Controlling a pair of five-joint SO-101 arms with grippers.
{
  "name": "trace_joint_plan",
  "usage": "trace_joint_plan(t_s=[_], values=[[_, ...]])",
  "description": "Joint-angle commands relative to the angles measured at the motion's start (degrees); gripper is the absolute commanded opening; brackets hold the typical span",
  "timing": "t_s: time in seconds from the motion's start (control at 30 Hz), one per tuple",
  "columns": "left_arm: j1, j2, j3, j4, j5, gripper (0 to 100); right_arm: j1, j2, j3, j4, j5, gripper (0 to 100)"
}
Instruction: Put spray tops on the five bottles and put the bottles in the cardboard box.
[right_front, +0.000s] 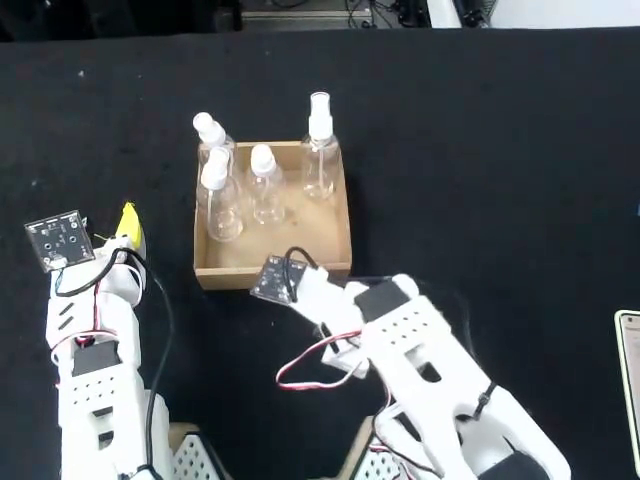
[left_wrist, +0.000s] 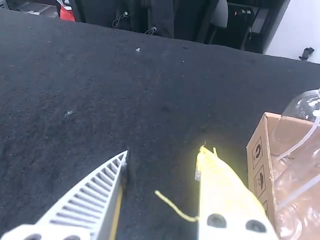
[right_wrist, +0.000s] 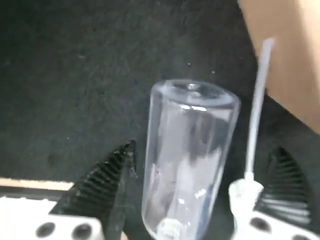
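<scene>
**Four bottles at the box, a fifth between the right fingers**

Five bottles can be counted. Four clear plastic bottles with white spray tops (right_front: 320, 165) stand upright at the far side of the shallow brown cardboard box (right_front: 225, 272), well ahead of the right gripper's fingertips. Three are plainly inside. The one at the far corner on the left arm's side overlaps the rim, so whether it is inside cannot be told.

The fifth clear plastic bottle (right_wrist: 185, 150) lies lengthwise in the right gripper (right_wrist: 204, 147), its flat base pointing away past the fingertips. One loose white spray top with a long thin tube (right_wrist: 245, 192) lies just beside it, between the bottle and one dark ribbed finger. The fingers are spread wide, one on each side of bottle and top. Whether either finger touches the bottle cannot be told.

The left gripper (left_wrist: 164, 150) is also spread, one white ribbed finger and one yellow one. It holds nothing and is over the black cloth-covered table (right_front: 480, 150). The box's side wall is near its yellow finger, apart from it.
</scene>
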Motion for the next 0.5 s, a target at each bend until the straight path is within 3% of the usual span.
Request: trace_joint_plan(t_s=[0.0, 0.17, 0.27, 0.37, 0.47], values=[[0.0, 0.2, -0.2, -1.7, 0.4, 20, -0.8, 0.4, 1.4, -2.2, -0.4, 29.5], [0.0, 0.2, -0.2, -1.7, 0.4, 20, -0.1, 0.4, 0.5, -0.9, -0.4, 13.0], [0.0, 0.2, -0.2, -1.7, 0.4, 20, 3.7, 0.3, -6.1, 6.1, -0.3, 10.4], [0.0, 0.1, -0.2, -1.7, 0.4, 20, 11.1, 0.3, -16.6, 15.6, -0.8, 12.4], [0.0, 0.0, -0.2, -1.7, 0.4, 20, 23.2, 0.7, -27.6, 23.2, -2.2, 12.4]])
